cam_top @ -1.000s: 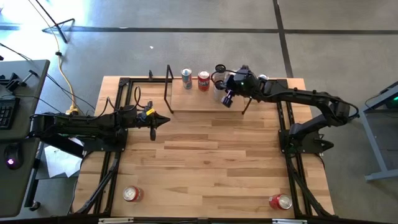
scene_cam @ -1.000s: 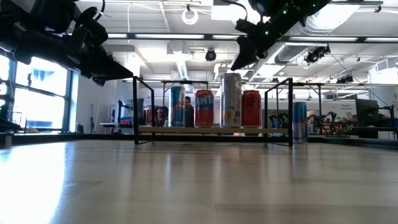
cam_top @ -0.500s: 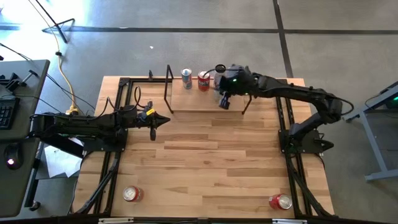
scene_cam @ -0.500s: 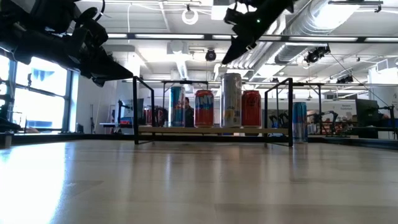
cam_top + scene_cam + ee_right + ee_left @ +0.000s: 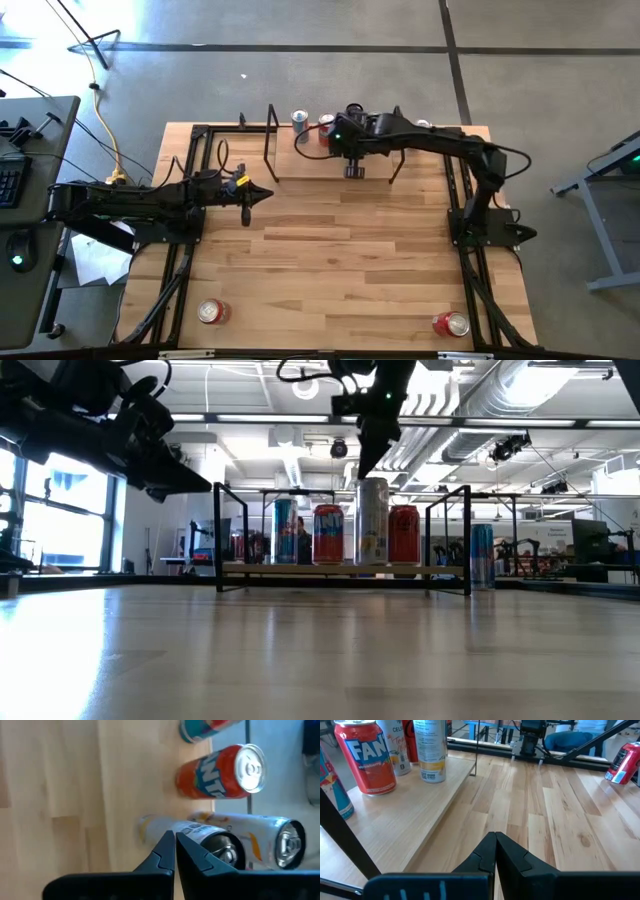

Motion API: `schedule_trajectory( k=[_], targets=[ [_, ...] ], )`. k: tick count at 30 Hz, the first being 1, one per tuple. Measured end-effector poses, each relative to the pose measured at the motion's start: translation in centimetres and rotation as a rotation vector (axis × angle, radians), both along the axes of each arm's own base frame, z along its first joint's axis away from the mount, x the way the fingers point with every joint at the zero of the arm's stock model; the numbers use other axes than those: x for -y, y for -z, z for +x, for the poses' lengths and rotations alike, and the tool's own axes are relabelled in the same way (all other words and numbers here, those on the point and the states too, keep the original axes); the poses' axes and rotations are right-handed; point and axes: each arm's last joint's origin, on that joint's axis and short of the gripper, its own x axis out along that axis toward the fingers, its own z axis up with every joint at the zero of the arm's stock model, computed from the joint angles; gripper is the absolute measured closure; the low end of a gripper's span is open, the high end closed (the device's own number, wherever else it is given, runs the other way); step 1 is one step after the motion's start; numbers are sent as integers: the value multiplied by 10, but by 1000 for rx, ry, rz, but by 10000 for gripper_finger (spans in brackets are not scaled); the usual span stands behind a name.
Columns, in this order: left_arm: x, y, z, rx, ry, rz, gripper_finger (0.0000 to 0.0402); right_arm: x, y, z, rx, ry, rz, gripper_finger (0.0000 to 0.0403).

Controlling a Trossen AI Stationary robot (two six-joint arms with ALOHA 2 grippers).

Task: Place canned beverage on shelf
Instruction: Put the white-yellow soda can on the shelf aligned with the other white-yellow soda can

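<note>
The right arm is stretched from its base at the desk's [image 5: 330, 250] right edge toward the far side, its forearm lying level above the shelf [image 5: 300, 168]. The right end effector [image 5: 354, 170] is pointed downward over the shelf's near edge, just above the tall pale can [image 5: 371, 520], with its fingers clenched and nothing grasped. In the right wrist view the closed fingertips [image 5: 170, 851] are seen directly over that can, with an orange can [image 5: 220, 772] beside it.

Five cans are standing upright on the shelf. Two red cans are left on the desk's near edge, one at the left [image 5: 211, 312] and one at the right [image 5: 451, 324].

The left arm is held low and extended rightward, and the left end effector [image 5: 262, 194] is clenched empty, near the shelf's left end.
</note>
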Motion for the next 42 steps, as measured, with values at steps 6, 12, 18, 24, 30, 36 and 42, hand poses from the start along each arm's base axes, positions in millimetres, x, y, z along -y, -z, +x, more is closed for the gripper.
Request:
schedule_trajectory(
  k=[6, 12, 18, 24, 30, 36, 42],
  targets=[
    [0, 2, -1, -26, 0, -6, 401, 11, 9, 8, 34, 63, -51, 403],
    [0, 3, -1, -29, 0, -8, 402, 17, 7, 11, 109, 138, -90, 403],
    [0, 3, -1, -30, -2, -15, 401, 15, -2, 8, 143, 146, -102, 403],
    [0, 3, -1, -34, -2, -17, 402, 10, -21, -4, 229, 127, -25, 403],
    [0, 4, -1, -36, -2, -16, 401, 6, -11, -8, 245, 56, 36, 403],
    [0, 4, -1, -37, -1, -11, 402, -5, 9, -36, 299, 9, 73, 403],
    [0, 3, -1, -36, 0, -10, 401, -19, 15, -63, 333, -36, 126, 403]
  ],
)
